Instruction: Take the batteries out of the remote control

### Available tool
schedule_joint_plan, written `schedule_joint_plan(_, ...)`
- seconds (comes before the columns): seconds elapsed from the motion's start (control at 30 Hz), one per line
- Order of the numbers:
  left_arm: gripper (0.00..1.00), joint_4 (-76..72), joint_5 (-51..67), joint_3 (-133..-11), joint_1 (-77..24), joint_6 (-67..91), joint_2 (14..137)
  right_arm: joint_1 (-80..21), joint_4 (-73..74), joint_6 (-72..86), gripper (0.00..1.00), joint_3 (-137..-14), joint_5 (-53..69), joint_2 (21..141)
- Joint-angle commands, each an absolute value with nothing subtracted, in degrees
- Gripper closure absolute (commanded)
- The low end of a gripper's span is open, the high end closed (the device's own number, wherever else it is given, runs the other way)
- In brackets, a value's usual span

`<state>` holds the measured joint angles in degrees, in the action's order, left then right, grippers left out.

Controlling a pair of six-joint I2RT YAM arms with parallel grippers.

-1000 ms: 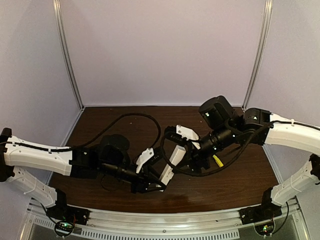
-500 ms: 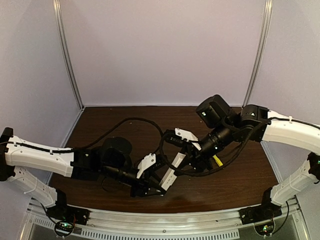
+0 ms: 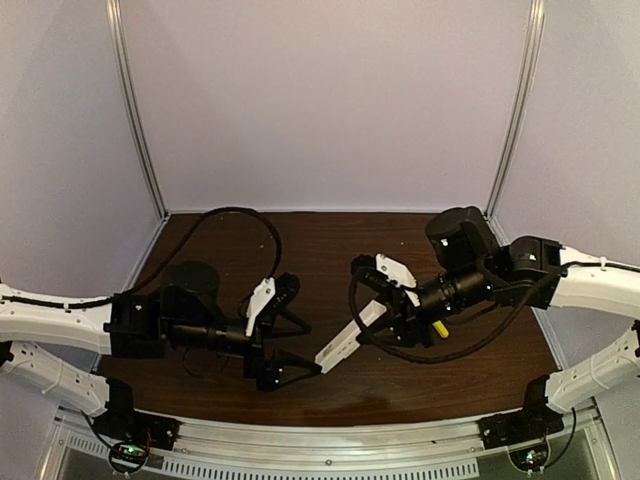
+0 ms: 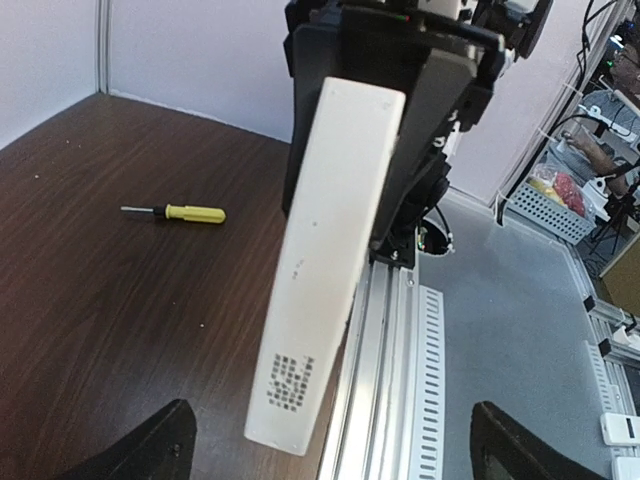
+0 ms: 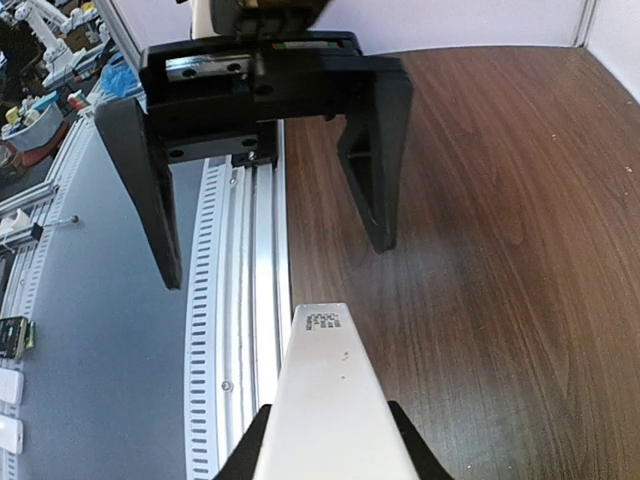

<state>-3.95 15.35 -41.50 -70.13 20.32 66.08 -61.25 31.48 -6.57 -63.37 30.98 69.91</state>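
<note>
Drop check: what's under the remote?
Bare brown table only; the remote control is held clear above it by the right gripper. The patch directly below is hidden from above.

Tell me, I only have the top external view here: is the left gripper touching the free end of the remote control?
Observer: No. In the right wrist view the left gripper stands wide open, and the remote control touches neither side of it.
Operator: What is that yellow bit beside the right gripper?
Observer: A screwdriver; the left wrist view shows it whole, lying alone on the table.
Operator: Any batteries out yet?
Observer: None in any view; the left wrist view shows a plain white face with a dark printed label near its free end.
</note>
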Motion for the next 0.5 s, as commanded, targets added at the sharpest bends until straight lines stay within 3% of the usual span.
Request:
schedule_joint_plan(0.0,0.03,-10.7,12.0,-37.1,-69.9,20.4,60.2,-61.2,15.7,1.4,1.0,-56.6,24.9,63.0)
schedule_joint_plan(0.2,0.03,-10.9,5.0,-35.1,-69.9,23.8,55.4,-61.2,-2.6,4.6,1.0,-43.5,26.2,56.0)
schedule_joint_plan(0.47,0.1,-13.9,3.7,-32.2,-69.8,27.0,50.8,-61.2,-24.0,5.2,1.0,-33.9,32.6,53.9)
